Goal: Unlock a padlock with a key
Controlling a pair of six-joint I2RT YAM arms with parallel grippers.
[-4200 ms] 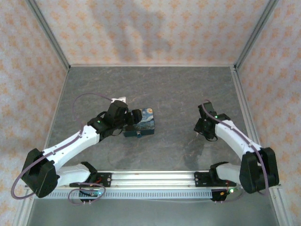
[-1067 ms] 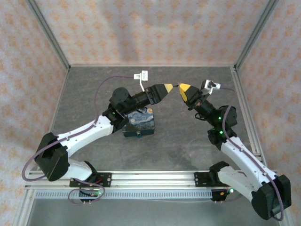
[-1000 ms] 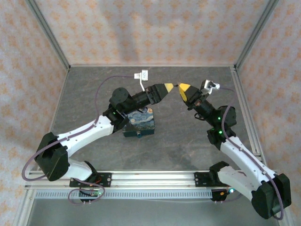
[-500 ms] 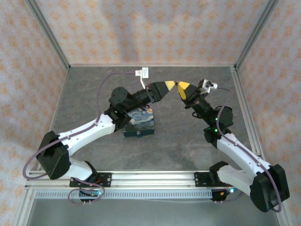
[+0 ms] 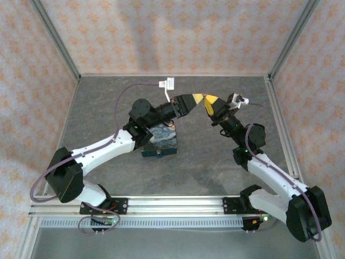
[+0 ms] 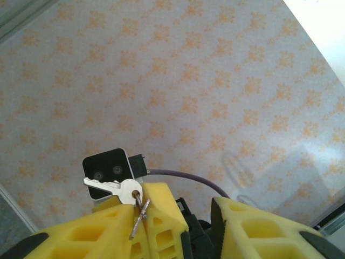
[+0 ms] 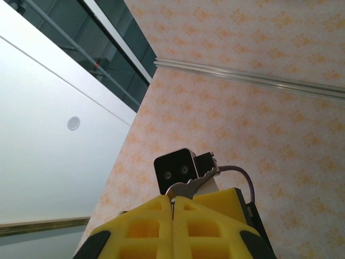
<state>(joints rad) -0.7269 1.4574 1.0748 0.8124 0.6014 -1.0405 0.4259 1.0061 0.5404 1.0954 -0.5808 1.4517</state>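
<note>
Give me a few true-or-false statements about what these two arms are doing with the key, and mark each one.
1. The painted tin sits on the table. True.
2. The left fingers and the right fingers are far apart. False: their yellow tips nearly meet above the table.
3. The right fingers are spread wide. False: in the right wrist view they are pressed together, with the key poking out between them.
4. A small ring hangs from the key. True.
</note>
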